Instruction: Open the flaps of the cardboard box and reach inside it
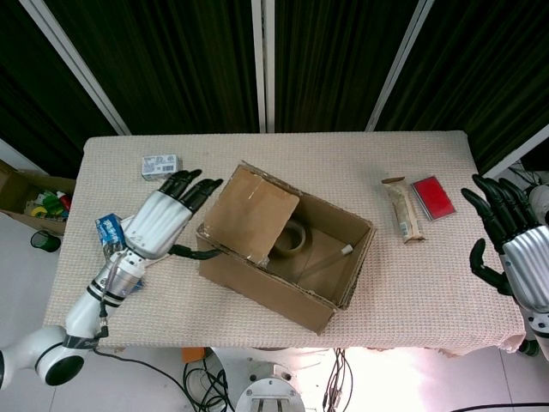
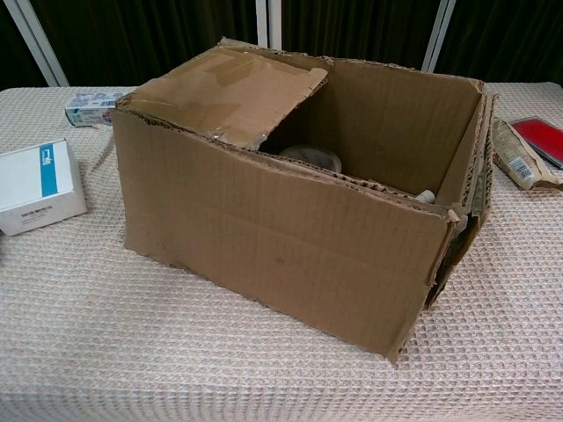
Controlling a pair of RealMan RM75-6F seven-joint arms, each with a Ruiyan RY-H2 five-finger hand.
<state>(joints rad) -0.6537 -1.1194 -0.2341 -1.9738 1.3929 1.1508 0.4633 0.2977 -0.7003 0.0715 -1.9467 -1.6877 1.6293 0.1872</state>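
Observation:
The cardboard box (image 1: pixel 283 257) (image 2: pixel 290 220) stands mid-table. Its left flap (image 1: pixel 251 210) (image 2: pixel 229 92) still lies slanted over the left half of the opening. The right flap (image 1: pixel 358 275) hangs folded down flat against the box's right wall. Inside I see a tape roll (image 1: pixel 292 238) (image 2: pixel 312 159) and a thin stick (image 1: pixel 324 258). My left hand (image 1: pixel 163 219) reaches in from the left, fingers spread, tips close to the left flap's edge, holding nothing. My right hand (image 1: pixel 515 249) hovers open past the table's right edge, far from the box. Neither hand shows in the chest view.
A white-and-blue carton (image 2: pixel 35 185) and a blue packet (image 1: pixel 107 227) lie partly under my left arm. A small box (image 1: pixel 159 165) (image 2: pixel 88 107) sits at the back left. A wrapped snack bar (image 1: pixel 403 210) and a red case (image 1: pixel 432 197) lie right of the box.

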